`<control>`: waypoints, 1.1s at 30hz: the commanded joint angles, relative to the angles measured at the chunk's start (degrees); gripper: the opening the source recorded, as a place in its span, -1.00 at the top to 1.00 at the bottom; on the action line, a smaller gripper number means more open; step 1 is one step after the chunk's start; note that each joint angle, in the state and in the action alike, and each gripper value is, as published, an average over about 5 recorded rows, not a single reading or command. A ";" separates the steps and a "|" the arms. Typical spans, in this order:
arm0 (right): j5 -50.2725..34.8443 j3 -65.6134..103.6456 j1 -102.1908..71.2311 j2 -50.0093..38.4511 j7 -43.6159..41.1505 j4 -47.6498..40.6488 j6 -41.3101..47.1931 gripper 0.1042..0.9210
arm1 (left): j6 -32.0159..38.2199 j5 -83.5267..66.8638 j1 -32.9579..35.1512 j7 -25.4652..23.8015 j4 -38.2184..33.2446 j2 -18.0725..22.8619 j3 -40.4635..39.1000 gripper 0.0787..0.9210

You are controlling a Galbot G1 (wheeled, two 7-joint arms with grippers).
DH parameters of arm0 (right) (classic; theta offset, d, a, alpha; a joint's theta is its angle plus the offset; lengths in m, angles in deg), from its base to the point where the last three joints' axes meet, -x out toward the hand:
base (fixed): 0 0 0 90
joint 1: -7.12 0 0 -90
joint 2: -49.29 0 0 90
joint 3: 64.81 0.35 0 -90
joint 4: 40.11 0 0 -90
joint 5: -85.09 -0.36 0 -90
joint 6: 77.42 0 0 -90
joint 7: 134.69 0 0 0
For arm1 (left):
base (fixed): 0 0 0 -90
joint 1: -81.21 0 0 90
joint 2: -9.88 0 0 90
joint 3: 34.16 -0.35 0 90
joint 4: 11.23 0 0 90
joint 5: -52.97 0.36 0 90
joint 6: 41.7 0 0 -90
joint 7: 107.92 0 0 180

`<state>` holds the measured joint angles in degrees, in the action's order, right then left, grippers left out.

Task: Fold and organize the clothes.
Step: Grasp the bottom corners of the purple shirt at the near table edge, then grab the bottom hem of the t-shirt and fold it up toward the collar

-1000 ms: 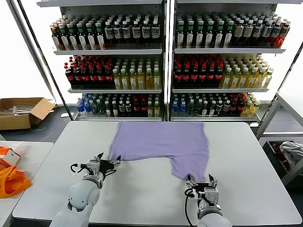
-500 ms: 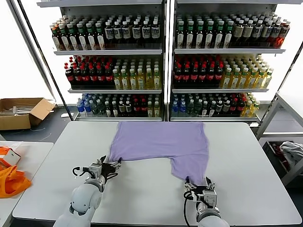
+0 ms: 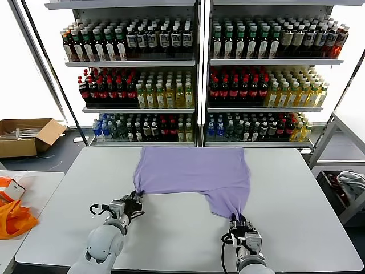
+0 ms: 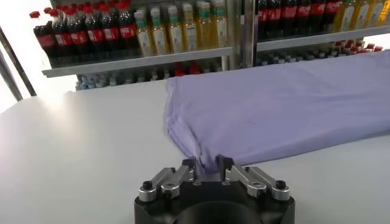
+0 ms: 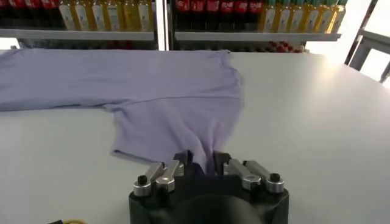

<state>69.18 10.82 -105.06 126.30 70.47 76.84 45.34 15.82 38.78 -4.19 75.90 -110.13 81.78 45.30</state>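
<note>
Grasping is the step in hand: the left tool (image 4: pixel 207 171) is clamped on a near corner of the lavender T-shirt (image 3: pixel 197 174), the right tool (image 5: pixel 204 164) pinches its other near corner. The shirt lies folded in half on the white surface (image 3: pixel 296 194), stretching away from both tools. Next, probably, lift both corners together and carry them forward for the fold

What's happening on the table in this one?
A two-armed robot is handling a lavender soft fabric T-shirt lying on the white table. The left gripper is pinched on the shirt's near-left corner, and the right gripper is pinched on the near-right corner. Both corners are gripped; the shirt is already folded in half lengthwise.
</note>
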 commanded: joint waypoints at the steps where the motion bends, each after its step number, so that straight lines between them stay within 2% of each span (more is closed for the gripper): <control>1: 0.59 0.10 -0.48 0.05 -0.62 1.38 -0.22 0.82 | 0.43 0.41 0.50 -0.16 -0.26 0.17 -0.09 0.76; 4: 1.36 0.26 -1.12 0.11 -1.34 3.00 -1.04 0.96 | 1.02 0.96 1.13 -0.16 -1.37 0.22 0.19 0.92; 6: 1.65 0.37 -1.79 0.26 -1.84 4.16 -2.37 0.99 | 1.46 1.70 1.78 -0.23 -2.54 0.31 0.49 0.97; 15: 3.14 1.61 -5.96 0.83 -4.14 10.75 -9.86 0.99 | 4.31 3.79 6.92 -0.08 -13.24 1.23 2.45 0.98; 19: 4.63 3.03 -4.82 0.88 -5.20 11.16 -13.30 0.99 | 5.13 1.56 6.31 1.34 -15.30 1.34 3.78 0.98; 26: 4.83 4.10 4.53 0.28 -5.97 5.56 -16.49 0.99 | 6.16 -0.70 1.34 2.38 -11.30 0.81 3.72 0.99; 33: 2.29 3.83 16.82 -1.41 -6.58 -5.27 -17.18 0.99 | 7.51 -6.22 -9.27 3.95 0.54 0.42 1.89 0.99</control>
<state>72.59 14.06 -99.67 125.71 64.53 80.09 31.00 21.62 38.07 -2.94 78.22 -119.35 82.46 48.13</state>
